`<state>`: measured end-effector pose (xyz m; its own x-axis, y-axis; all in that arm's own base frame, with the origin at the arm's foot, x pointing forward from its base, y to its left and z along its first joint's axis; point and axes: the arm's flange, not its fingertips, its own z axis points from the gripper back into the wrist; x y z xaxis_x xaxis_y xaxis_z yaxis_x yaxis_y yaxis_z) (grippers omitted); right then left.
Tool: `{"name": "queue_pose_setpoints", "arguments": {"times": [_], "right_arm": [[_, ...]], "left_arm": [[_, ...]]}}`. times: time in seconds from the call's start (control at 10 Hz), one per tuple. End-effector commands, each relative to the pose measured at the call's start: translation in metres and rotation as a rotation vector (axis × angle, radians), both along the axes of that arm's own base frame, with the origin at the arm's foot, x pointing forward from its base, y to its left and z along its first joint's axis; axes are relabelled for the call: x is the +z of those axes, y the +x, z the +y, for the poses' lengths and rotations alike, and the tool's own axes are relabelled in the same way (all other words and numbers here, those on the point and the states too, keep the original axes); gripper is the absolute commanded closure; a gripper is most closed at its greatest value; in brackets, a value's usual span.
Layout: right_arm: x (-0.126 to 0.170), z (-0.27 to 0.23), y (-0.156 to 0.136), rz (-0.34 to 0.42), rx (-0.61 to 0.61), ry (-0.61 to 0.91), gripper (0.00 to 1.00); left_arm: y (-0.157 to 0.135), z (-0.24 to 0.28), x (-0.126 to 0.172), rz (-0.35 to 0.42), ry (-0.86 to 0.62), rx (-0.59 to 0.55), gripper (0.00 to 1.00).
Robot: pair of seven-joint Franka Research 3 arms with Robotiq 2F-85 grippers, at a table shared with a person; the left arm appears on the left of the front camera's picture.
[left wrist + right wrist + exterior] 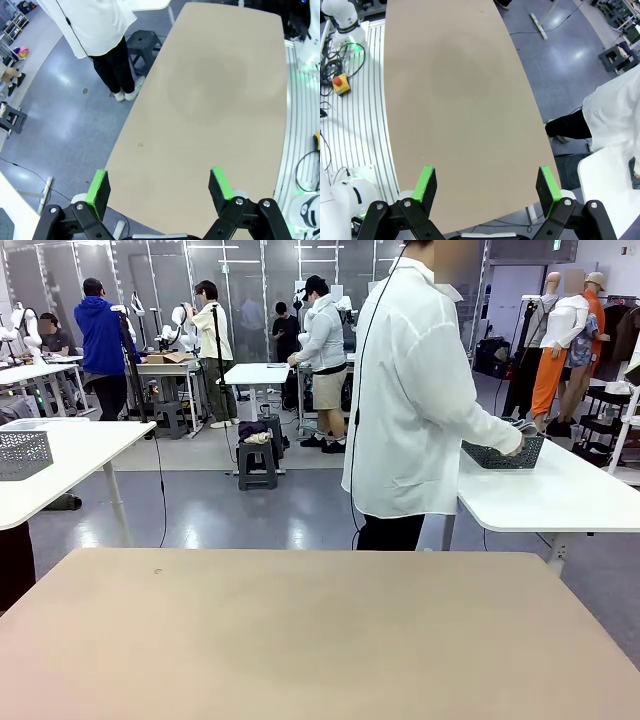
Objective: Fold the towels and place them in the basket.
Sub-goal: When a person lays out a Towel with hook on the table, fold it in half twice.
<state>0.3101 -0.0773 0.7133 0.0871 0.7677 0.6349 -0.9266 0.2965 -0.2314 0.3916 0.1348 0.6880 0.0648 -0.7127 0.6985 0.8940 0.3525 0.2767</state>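
Note:
The towels are out of view. A dark grey mesh basket (500, 454) rests on the white side table at the right, and a person in a white lab coat (420, 390) has a hand on it. My left gripper (159, 186) hangs open high above the bare tan table (300, 630), nothing between its green pads. My right gripper (486, 184) is open too, over the same table top (455, 100), also empty.
A second mesh bin (22, 453) stands on a white table at the far left. The person stands just beyond the table's far edge, with a dark stool (142, 42) beside their feet. A red stop button (340, 82) lies on the robot base.

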Motion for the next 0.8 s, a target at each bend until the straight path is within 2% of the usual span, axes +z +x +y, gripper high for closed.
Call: {"name": "queue_pose_setpoints", "arguments": {"times": [0.0, 0.7], "right_arm": [[-0.0007, 0.0011, -0.0005, -0.007, 0.021, 0.004, 0.0], [-0.0007, 0.0011, -0.0005, -0.007, 0.021, 0.004, 0.0]], "left_arm": [[0.0003, -0.001, -0.0006, -0.008, -0.011, -0.022, 0.0], [0.0003, -0.001, -0.0006, -0.008, -0.011, -0.022, 0.0]]}}
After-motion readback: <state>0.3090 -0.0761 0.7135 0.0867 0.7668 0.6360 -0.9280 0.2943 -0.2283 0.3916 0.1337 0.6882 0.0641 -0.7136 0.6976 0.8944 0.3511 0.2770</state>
